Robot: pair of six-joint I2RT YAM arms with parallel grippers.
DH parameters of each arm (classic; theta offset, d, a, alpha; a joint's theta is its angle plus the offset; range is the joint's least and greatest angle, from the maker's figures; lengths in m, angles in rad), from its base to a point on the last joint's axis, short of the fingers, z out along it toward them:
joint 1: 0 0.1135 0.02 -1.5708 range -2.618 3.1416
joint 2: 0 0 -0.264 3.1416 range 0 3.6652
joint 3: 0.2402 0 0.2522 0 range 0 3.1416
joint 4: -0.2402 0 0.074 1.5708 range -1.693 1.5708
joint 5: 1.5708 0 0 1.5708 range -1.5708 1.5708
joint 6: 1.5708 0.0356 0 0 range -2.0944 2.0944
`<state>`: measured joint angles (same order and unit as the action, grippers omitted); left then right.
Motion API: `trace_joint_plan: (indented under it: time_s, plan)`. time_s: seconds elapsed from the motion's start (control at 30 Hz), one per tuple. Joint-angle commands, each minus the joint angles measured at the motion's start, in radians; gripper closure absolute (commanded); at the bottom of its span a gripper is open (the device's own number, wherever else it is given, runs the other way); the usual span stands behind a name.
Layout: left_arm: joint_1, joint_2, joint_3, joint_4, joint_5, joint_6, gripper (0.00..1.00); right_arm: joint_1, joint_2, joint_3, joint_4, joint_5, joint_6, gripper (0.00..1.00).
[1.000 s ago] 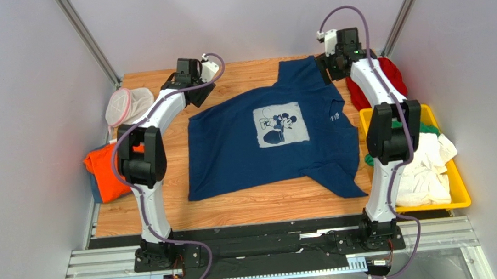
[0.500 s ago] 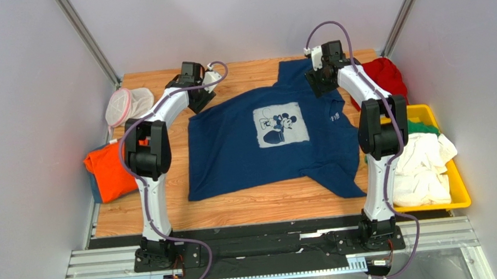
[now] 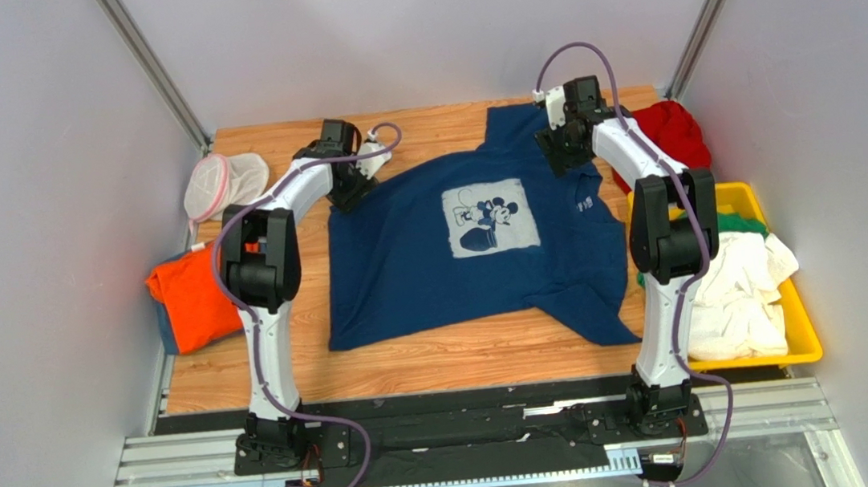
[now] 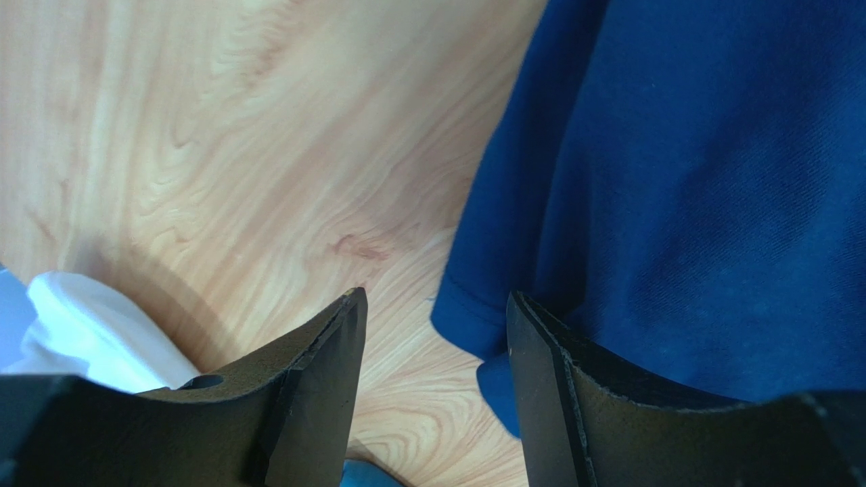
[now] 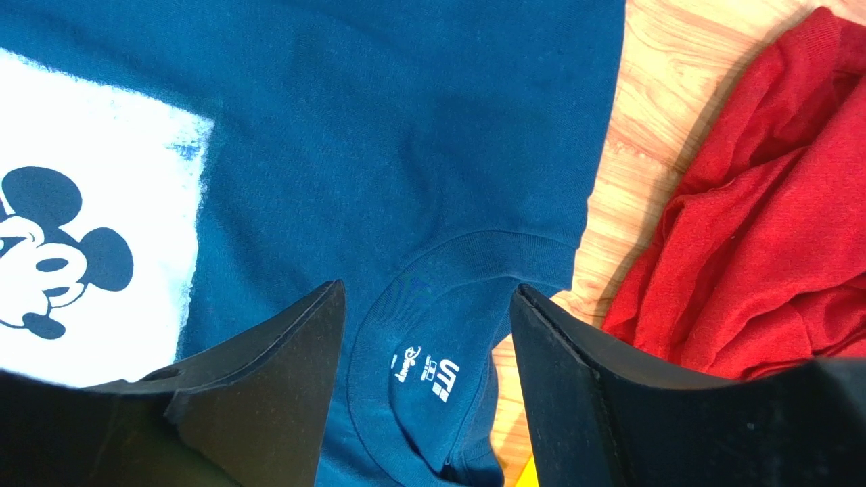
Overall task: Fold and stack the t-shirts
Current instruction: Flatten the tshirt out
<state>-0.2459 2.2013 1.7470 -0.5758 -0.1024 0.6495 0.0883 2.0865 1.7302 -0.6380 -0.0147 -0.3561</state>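
A navy t-shirt (image 3: 404, 259) with a pale Mickey Mouse print (image 3: 489, 216) lies spread flat on the wooden table. My left gripper (image 3: 344, 194) is open at its far left corner. In the left wrist view that corner (image 4: 478, 325) lies between the fingers of the left gripper (image 4: 435, 299), ungripped. My right gripper (image 3: 558, 158) hangs open above the collar. The right wrist view shows the neck label (image 5: 427, 367) between the spread fingers of the right gripper (image 5: 427, 289). A red t-shirt (image 3: 672, 131) lies crumpled at the far right. An orange t-shirt (image 3: 186, 301) sits folded at the left edge.
A yellow bin (image 3: 805, 332) at the right holds white (image 3: 747, 295) and green (image 3: 742, 223) t-shirts. A white mesh pouch with a pink rim (image 3: 221, 184) lies at the far left. Grey walls enclose the table on three sides.
The right gripper has moved down over the navy collar. The left gripper has shifted down and nearer onto the shirt's corner, its jaws a little narrower.
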Motion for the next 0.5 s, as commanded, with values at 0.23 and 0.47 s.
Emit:
trace_joint_plan:
  time_s: [0.23, 0.47]
  plan:
    - [-0.036, 0.055, -0.009, -0.047, -0.019, 0.059, 0.44, -0.001, -0.054, -0.011, 0.024, 0.044, -0.037, 0.36]
    - [-0.036, 0.090, 0.011, -0.024, -0.100, 0.076, 0.47, -0.001, -0.068, -0.041, 0.035, 0.041, -0.037, 0.36]
